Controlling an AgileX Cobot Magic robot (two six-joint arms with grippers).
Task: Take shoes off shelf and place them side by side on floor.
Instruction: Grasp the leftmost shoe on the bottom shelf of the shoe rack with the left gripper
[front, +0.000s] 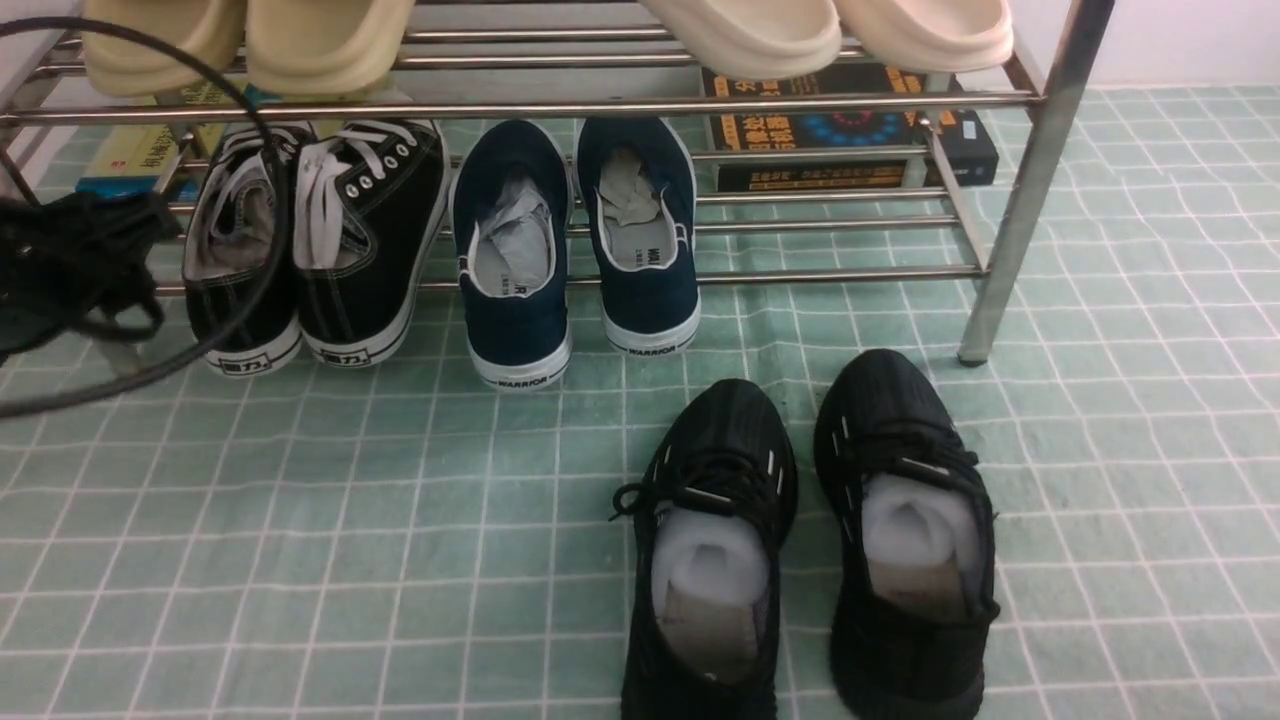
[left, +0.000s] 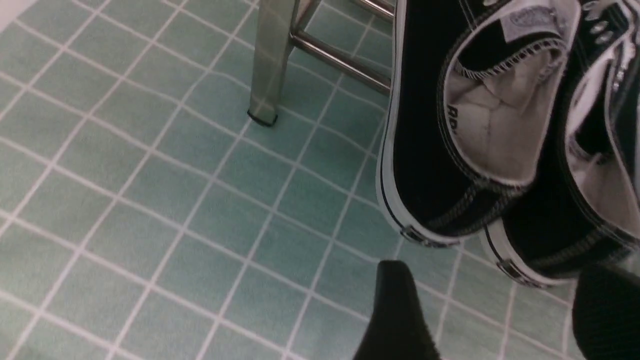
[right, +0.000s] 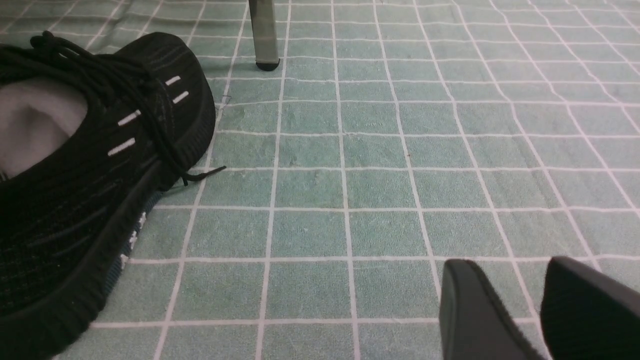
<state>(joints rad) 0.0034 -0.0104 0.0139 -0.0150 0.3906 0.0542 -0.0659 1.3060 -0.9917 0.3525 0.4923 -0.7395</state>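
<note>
The black canvas shoes (front: 300, 250) with white laces stand as a pair at the left end of the steel shelf (front: 600, 105), on its lower tier, heels overhanging the pale green gridded floor (front: 300, 520). In the left wrist view the same shoes (left: 440, 150) fill the far side, heels toward my left gripper (left: 495, 295). That gripper is open, a little short of the heels, with only floor between its fingers. My right gripper (right: 510, 265) hovers low over bare floor (right: 380, 150), open with a narrower gap and holding nothing.
Navy slip-ons (front: 570, 250) sit on the lower tier beside the canvas pair. Two all-black knit trainers (front: 810, 540) stand on the floor in front, one close to my right gripper (right: 90, 165). Cream slippers (front: 750, 30) rest on the top tier; books (front: 850, 130) lie behind. Shelf legs (front: 1030, 190) (left: 270, 60) are near.
</note>
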